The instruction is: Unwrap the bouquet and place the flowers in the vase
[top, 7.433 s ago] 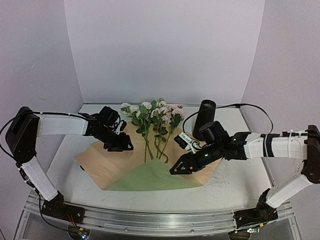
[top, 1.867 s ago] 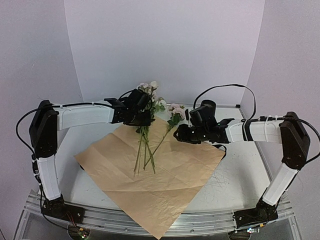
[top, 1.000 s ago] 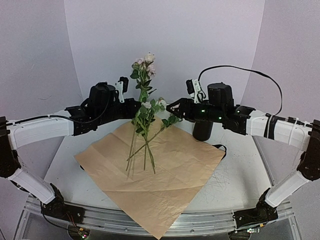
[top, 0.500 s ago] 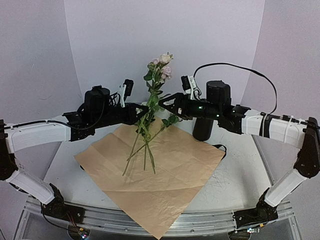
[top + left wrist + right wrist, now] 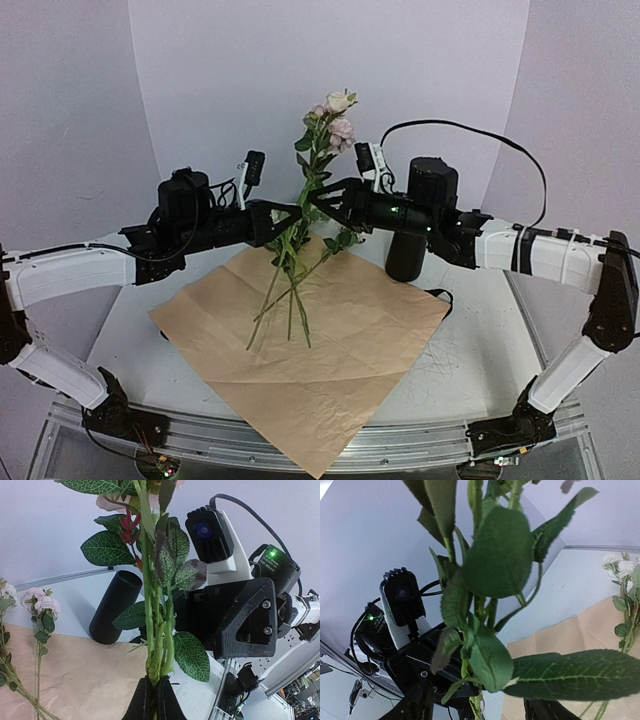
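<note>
Above the paper (image 5: 330,345): flowers (image 5: 335,108) are standing upright, reaching higher toward 12 o'clock than a moment ago.
Left gripper (image 5: 290,214): is clamping their green stems.
Right gripper (image 5: 320,198): is straddling them, jaws spread.
Blooms: showing pale pink, white.
Vase (image 5: 405,255): is standing at 2 o'clock.

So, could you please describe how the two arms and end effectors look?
The left arm and right arm match: white shells, black joints. The left end effector and right end effector are black, each with a black camera on a white bracket. A black cable loops over the right arm; a green light glows at its wrist.
</note>
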Robot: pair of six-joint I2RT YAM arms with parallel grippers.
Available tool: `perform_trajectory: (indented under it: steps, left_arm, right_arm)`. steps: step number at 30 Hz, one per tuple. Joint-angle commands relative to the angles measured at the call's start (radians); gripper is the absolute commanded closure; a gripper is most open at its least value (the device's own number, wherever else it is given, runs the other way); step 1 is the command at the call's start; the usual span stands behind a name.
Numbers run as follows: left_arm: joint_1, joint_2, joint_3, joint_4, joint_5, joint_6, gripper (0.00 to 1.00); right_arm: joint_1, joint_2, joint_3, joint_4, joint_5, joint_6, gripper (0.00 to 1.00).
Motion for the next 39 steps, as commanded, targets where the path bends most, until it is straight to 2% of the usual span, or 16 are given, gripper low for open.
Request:
perform_trajectory:
  steps: [1,8,12,22,28,30,31,32,35,36,39]
  left_arm:
    - [0.001,-0.02,0.005,0.078,0.054,-0.015,1.0]
    - [0.001,-0.018,-0.002,0.088,0.083,-0.013,1.0]
    - [0.001,-0.003,0.001,0.09,0.108,-0.011,0.99]
    - [0.001,0.047,0.013,0.09,0.131,-0.009,1.0]
    - [0.001,0.042,0.004,0.09,0.099,0.002,0.99]
    - [0.001,0.033,-0.003,0.09,0.082,0.009,0.97]
    - [0.001,0.03,-0.008,0.09,0.073,0.012,0.92]
    - [0.001,0.027,-0.012,0.089,0.069,0.015,0.82]
    - [0.002,0.023,-0.019,0.088,0.067,0.021,0.43]
    - [0.002,0.023,-0.02,0.087,0.066,0.021,0.34]
    - [0.002,0.017,-0.028,0.081,0.048,0.016,0.21]
  right_arm:
    - [0.012,0.018,0.056,0.101,-0.023,0.012,0.41]
    - [0.013,0.037,0.071,0.106,-0.01,0.023,0.47]
    - [0.013,0.038,0.074,0.113,-0.005,0.029,0.57]
    - [0.013,0.032,0.067,0.127,0.001,0.036,0.63]
    - [0.013,0.027,0.059,0.126,0.018,0.042,0.87]
    - [0.013,0.026,0.056,0.121,0.023,0.042,0.98]
    - [0.013,0.025,0.056,0.115,0.027,0.041,1.0]
    - [0.012,0.022,0.055,0.106,0.033,0.034,1.0]
    - [0.012,0.005,0.056,0.048,0.069,-0.026,1.0]
    - [0.011,-0.005,0.061,0.013,0.09,-0.055,1.0]
    - [0.011,-0.031,0.103,-0.177,0.227,-0.196,1.0]
